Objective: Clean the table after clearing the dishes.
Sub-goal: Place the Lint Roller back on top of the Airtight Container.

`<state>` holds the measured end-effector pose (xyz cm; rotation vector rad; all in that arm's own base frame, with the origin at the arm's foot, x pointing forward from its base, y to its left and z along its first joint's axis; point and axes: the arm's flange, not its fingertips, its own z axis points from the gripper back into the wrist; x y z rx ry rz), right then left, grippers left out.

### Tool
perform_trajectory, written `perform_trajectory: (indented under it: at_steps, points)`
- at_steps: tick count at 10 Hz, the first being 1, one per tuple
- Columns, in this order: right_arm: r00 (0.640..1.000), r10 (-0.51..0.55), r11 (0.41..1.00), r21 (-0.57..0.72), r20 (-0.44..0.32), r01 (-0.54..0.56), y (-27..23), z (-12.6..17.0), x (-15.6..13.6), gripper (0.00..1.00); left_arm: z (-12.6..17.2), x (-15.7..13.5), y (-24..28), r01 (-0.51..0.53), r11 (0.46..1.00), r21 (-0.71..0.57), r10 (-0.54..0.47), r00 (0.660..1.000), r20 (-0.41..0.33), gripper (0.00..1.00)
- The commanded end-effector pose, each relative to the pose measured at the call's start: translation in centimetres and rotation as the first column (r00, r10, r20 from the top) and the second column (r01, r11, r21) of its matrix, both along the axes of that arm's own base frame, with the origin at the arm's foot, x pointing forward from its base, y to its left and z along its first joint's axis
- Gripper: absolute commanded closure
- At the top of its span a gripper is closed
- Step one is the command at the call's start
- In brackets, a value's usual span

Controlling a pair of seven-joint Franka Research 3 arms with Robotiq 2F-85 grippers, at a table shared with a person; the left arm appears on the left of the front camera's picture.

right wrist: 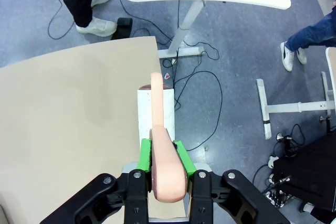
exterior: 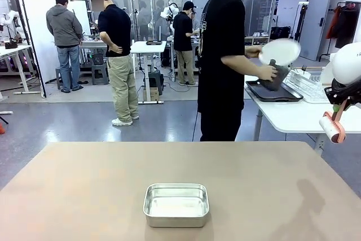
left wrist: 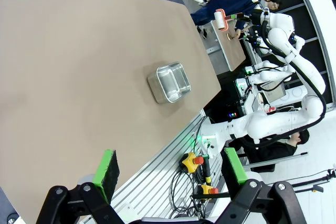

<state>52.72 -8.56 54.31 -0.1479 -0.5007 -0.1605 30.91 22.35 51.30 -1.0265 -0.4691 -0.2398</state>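
Starting from the table point(exterior: 84, 190): you've got its tan top bare apart from a small steel pan point(exterior: 176, 204) sitting near the robot's edge, about mid-width. The dishes are off it already; a person at the far side holds a white plate point(exterior: 280, 51) tilted up over a dark tray point(exterior: 273, 91) on the smaller white table point(exterior: 293, 118), so clearing looks done and wiping is what's left, as far as you can judge.

Right gripper point(right wrist: 167, 157) is clamped tight on the pink handle point(right wrist: 167, 169) of a lint roller, green pads squeezing the grip from both sides. The roller's white roll point(right wrist: 148, 111) points away from the wrist and hangs just off the table's right edge, over the floor, not touching the top. In the front view you see it raised at the far right, roll point(exterior: 330, 128) slanting down toward the table. Held that way it's probably ready to swing in and roll across the surface.

Left gripper point(left wrist: 170, 163) has its jaws spread wide with nothing between them. It hovers above the table's near-left part, looking across at the pan point(left wrist: 169, 82), likely parked out of the way.
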Motion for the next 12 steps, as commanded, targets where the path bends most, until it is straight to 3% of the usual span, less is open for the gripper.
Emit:
perform_trajectory:
  at_steps: [1,5,7,9,11,12]
  points:
    - [1.0,0.002,1.0,-0.021,0.012,-0.002,0.2,0.1,0.0,0.78,0.2,-0.4,0.1,0.006,1.0,-0.001,-0.006,1.0,0.011,0.0]
    - [1.0,0.0,1.0,0.0,0.0,0.0,0.0,0.0,0.0,0.78,0.2,-0.4,0.1,0.006,1.0,-0.001,-0.006,1.0,0.011,0.0]
    - [0.97,0.239,0.965,-0.121,0.049,-0.231,4.8,2.9,-0.3,0.78,0.2,-0.4,0.1,0.006,1.0,-0.001,-0.006,1.0,0.011,0.0]
    - [0.88,0.466,0.884,-0.098,0.095,-0.458,10.6,5.3,-1.2,0.78,0.2,-0.4,0.1,0.006,1.0,-0.001,-0.006,1.0,0.011,0.0]
    - [0.749,0.658,0.753,-0.09,0.073,-0.652,16.2,6.6,-3.0,0.78,0.2,-0.4,0.1,0.006,1.0,-0.001,-0.006,1.0,0.011,0.0]
    - [0.666,0.743,0.669,-0.08,0.069,-0.739,18.9,7.2,-4.1,0.78,0.2,-0.4,0.1,0.006,1.0,-0.001,-0.006,1.0,0.011,0.0]
